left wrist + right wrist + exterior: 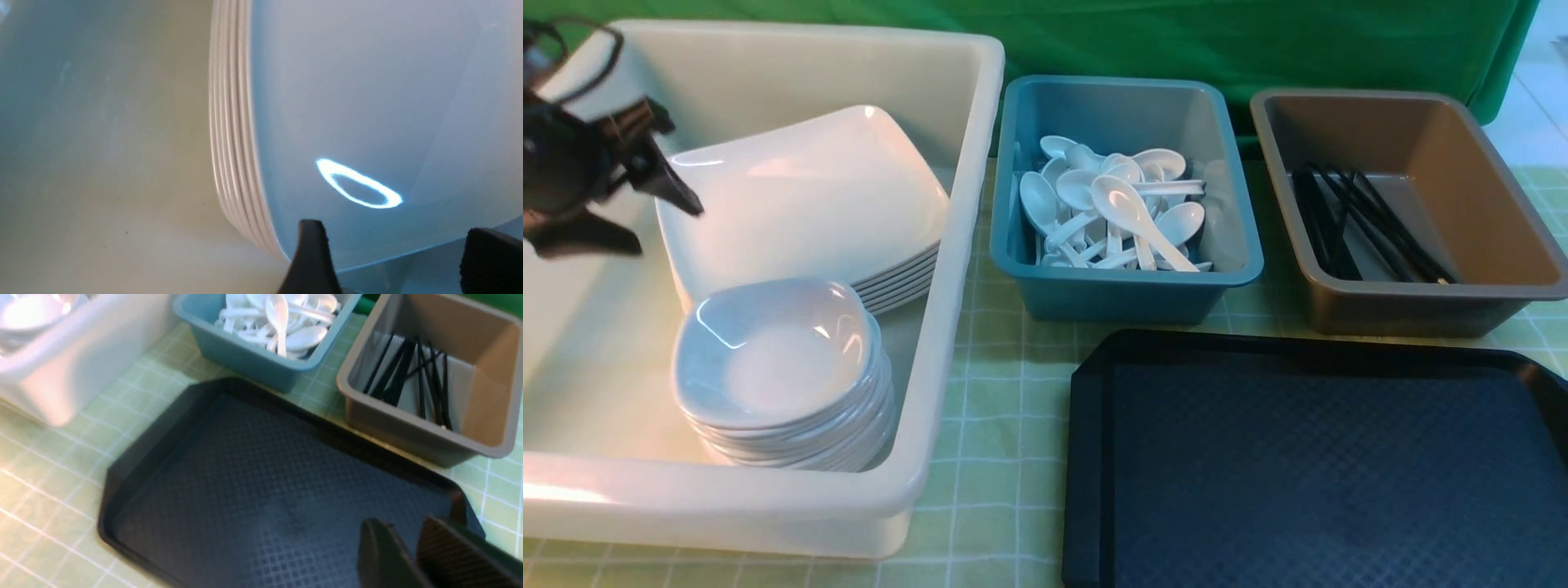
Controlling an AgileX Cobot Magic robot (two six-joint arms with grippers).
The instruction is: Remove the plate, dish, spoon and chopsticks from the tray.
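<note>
Since the tray [1323, 474] lies bare, sorting looks done: the plate [805, 192] tops the stack in the cream tub [968, 163], released by the left gripper [658, 216], jaws apart; the right gripper [408, 555] is seen nearly closed, empty

We see bright, soft overhead light; a ring-shaped glare sits on the top plate [367, 102] in the left wrist view, tinted blue. The right wrist view is motion-blurred, its white tub [69, 371] overexposed.
</note>
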